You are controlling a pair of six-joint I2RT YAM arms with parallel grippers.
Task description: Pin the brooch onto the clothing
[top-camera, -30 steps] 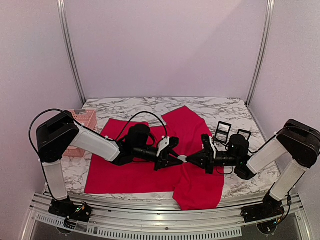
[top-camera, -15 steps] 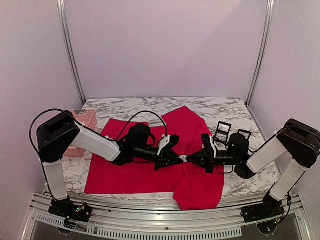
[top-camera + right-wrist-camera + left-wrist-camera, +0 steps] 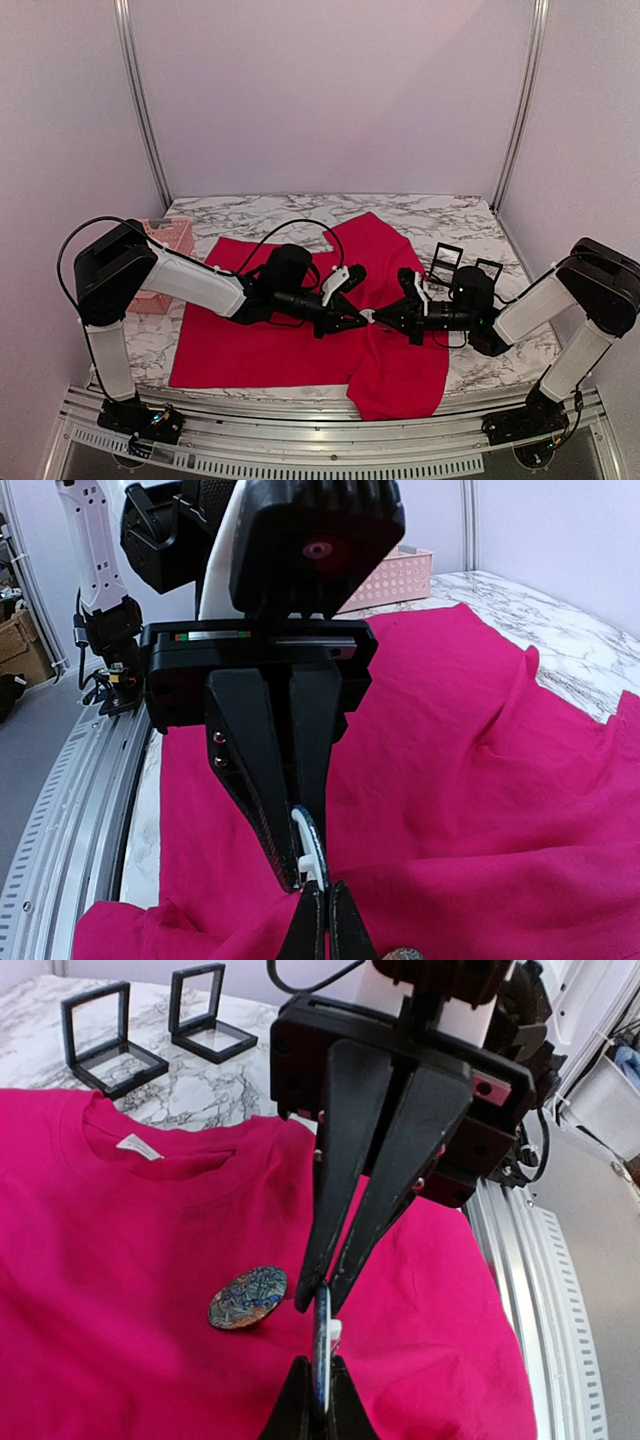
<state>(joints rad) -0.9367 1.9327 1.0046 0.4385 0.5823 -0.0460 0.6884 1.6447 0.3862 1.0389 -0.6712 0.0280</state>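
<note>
The red T-shirt (image 3: 260, 345) lies spread on the marble table, also in the left wrist view (image 3: 120, 1260) and the right wrist view (image 3: 480, 730), with its white neck label (image 3: 138, 1146) showing. A small round brooch (image 3: 368, 317) is held edge-on just above the shirt, between both grippers. My left gripper (image 3: 358, 319) (image 3: 322, 1380) is shut on its near edge (image 3: 322, 1335). My right gripper (image 3: 379, 318) (image 3: 326, 905) pinches the opposite edge (image 3: 314, 852). A second, patterned round brooch (image 3: 248, 1297) lies flat on the shirt beside them.
Two open black display boxes (image 3: 445, 262) (image 3: 487, 268) stand right of the shirt, also in the left wrist view (image 3: 100, 1035) (image 3: 205, 1010). A pink basket (image 3: 165, 240) (image 3: 395, 575) sits at the table's left. The metal rail (image 3: 320, 440) runs along the front edge.
My left arm has pushed slightly to the right and its wrist has turned a little. The brooch stays pinched between both grippers at about the same spot.
</note>
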